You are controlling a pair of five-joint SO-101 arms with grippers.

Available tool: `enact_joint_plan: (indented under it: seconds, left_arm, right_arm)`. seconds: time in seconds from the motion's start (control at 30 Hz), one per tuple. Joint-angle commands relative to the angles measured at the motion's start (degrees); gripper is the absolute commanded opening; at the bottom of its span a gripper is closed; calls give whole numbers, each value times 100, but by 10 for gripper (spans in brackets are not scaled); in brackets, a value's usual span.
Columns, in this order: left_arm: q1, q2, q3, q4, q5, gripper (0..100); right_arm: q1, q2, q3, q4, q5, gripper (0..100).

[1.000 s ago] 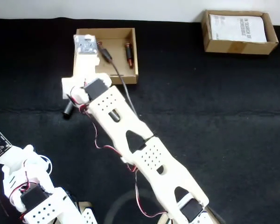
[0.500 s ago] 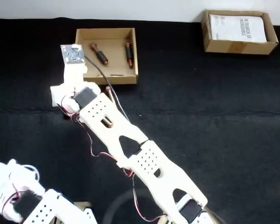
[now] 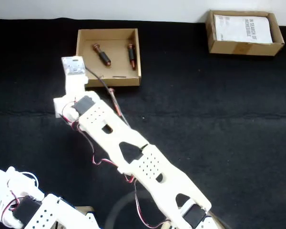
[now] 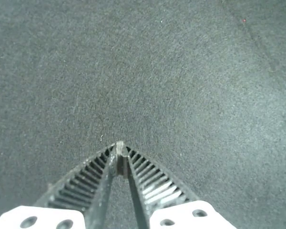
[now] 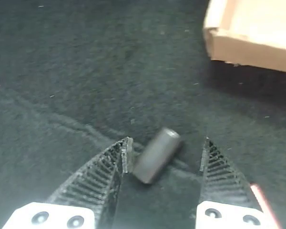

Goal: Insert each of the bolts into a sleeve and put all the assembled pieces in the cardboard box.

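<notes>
The cardboard box (image 3: pixel 117 68) at the back left holds two assembled pieces, one (image 3: pixel 101 55) lying slanted and one (image 3: pixel 131 56) along its right wall. A loose copper bolt (image 3: pixel 113 97) lies on the cloth just in front of the box. My right arm (image 3: pixel 86 102) stretches to the cloth left of that bolt. In the right wrist view my right gripper (image 5: pixel 167 143) is open, with a black sleeve (image 5: pixel 156 155) lying on the cloth between its fingers and the box corner (image 5: pixel 248 45) beyond. My left gripper (image 4: pixel 119 149) is shut and empty over bare cloth.
A second cardboard box (image 3: pixel 213 33) with a printed sheet inside stands at the back right. My left arm (image 3: pixel 24 207) sits at the near left corner. A black cable (image 3: pixel 105 86) runs from the right wrist past the box front.
The right arm has drawn back from over the box to the cloth in front of it, leaving an assembled piece inside. The left arm has shifted toward the near edge.
</notes>
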Motion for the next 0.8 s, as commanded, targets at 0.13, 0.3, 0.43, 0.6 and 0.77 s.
enact_joint_plan:
  seconds: [0.13,0.3,0.43,0.6,0.77]
  left_arm:
    - [-75,-180,92,9,-35,9]
    - [-75,-189,92,9,-35,9]
    - [-75,-198,92,9,-35,9]
    - [-75,-207,92,9,-35,9]
    - [-75,-207,92,9,-35,9]
  right_arm:
    - [-207,13,-251,-163,0,206]
    - [-215,523,-884,-207,624,206]
    - [-136,875,-1244,-171,888,206]
    - [-101,1015,-1297,-198,1319,188]
    - [-4,1033,-1253,-171,1653,4]
